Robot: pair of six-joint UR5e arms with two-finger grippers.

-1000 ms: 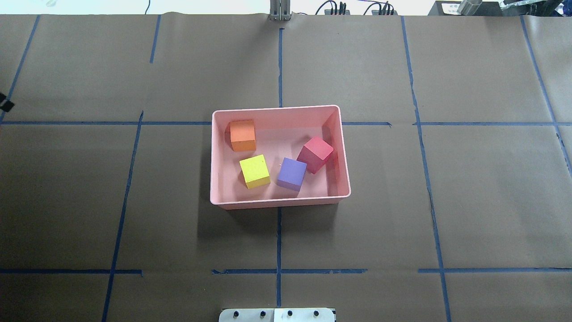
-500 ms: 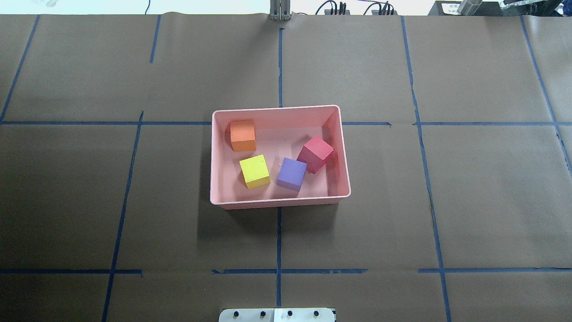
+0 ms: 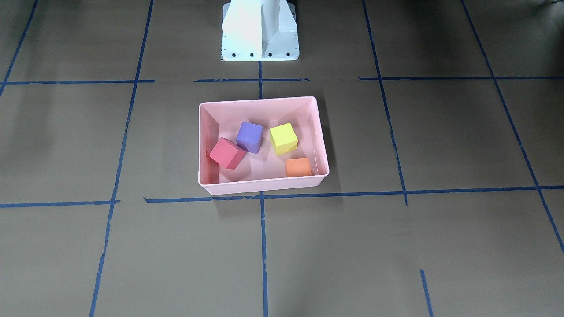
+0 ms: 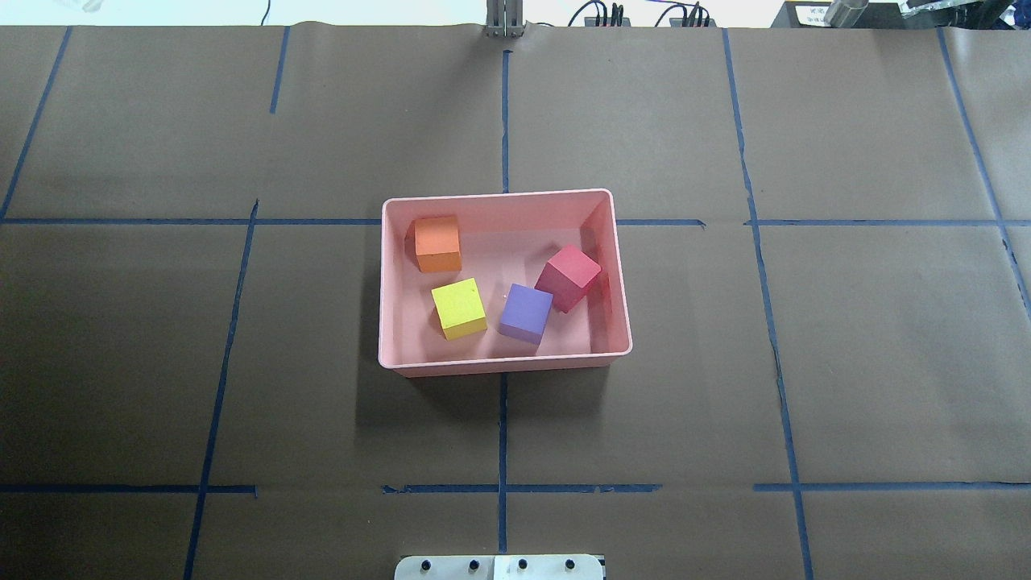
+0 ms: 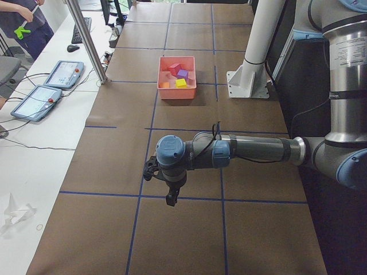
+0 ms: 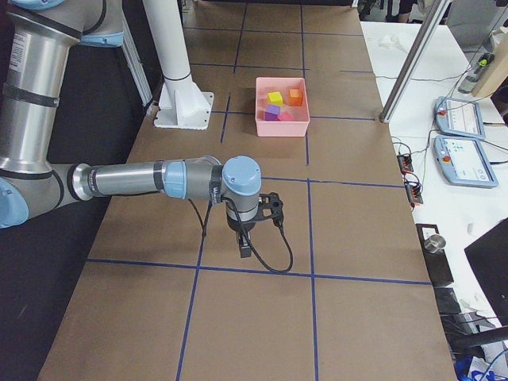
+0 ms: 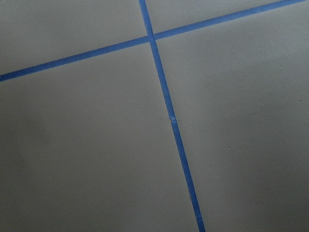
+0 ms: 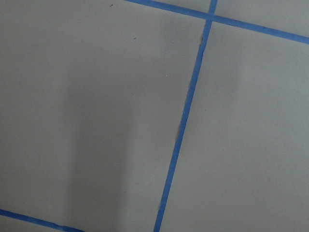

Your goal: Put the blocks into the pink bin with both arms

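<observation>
The orange block (image 4: 437, 243), yellow block (image 4: 459, 308), purple block (image 4: 525, 312) and red block (image 4: 569, 277) sit inside the pink bin (image 4: 495, 195) on the table (image 4: 725, 362). Well away, the left gripper (image 5: 171, 197) and right gripper (image 6: 244, 248) hang well above the table; whether either is open or closed cannot be told.

No writing can be read in any view. In the overhead view, a white label (image 4: 812, 11) beyond the far edge of the bench (image 4: 685, 121) bears dark marks too small to make out. The two tablets (image 5: 62, 73) beside the bench have lit screens, but their text is too small to read.
</observation>
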